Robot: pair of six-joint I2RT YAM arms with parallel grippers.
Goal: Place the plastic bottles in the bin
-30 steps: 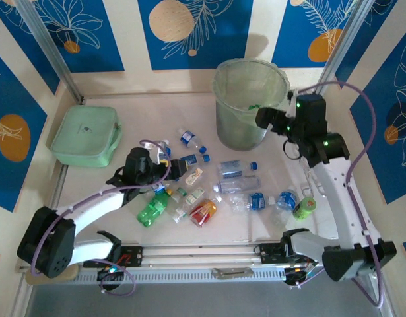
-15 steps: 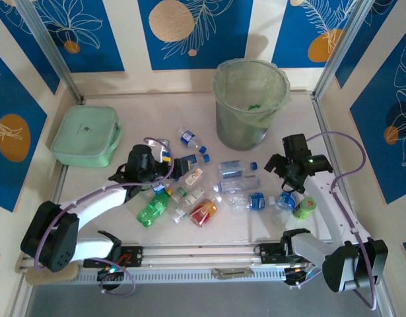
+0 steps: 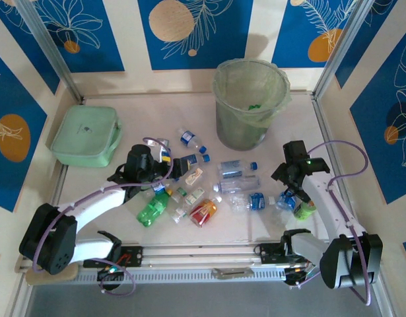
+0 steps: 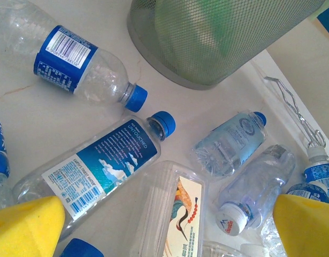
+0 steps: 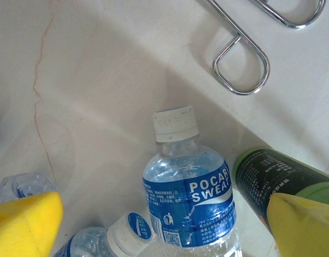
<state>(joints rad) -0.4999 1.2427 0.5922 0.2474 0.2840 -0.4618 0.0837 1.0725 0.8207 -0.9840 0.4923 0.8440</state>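
Note:
Several plastic bottles (image 3: pixel 239 185) lie scattered across the middle of the table. The bin (image 3: pixel 250 99), a tall grey bucket with a pale green liner, stands at the back, with a little green showing inside. My left gripper (image 3: pixel 181 168) is open low over the left cluster; its yellow pads (image 4: pixel 25 225) straddle a flat clear bottle with a crane label (image 4: pixel 177 214) and a blue-labelled bottle (image 4: pixel 102 166). My right gripper (image 3: pixel 290 195) is open over a blue-labelled bottle (image 5: pixel 190 201) with a white cap, which lies between its pads (image 5: pixel 306 227). Neither gripper holds anything.
A flat mint-green case (image 3: pixel 84 136) lies at the far left. A green-and-black bottle (image 5: pixel 268 171) lies beside my right finger, near the table's right rail. A bent wire clip (image 5: pixel 242 67) rests on the table top. The bin's mesh wall (image 4: pixel 217 37) rises just beyond the left cluster.
My right arm has swung down from the bin's rim to the bottles at the right, its jaws spreading wider. The left arm has barely moved.

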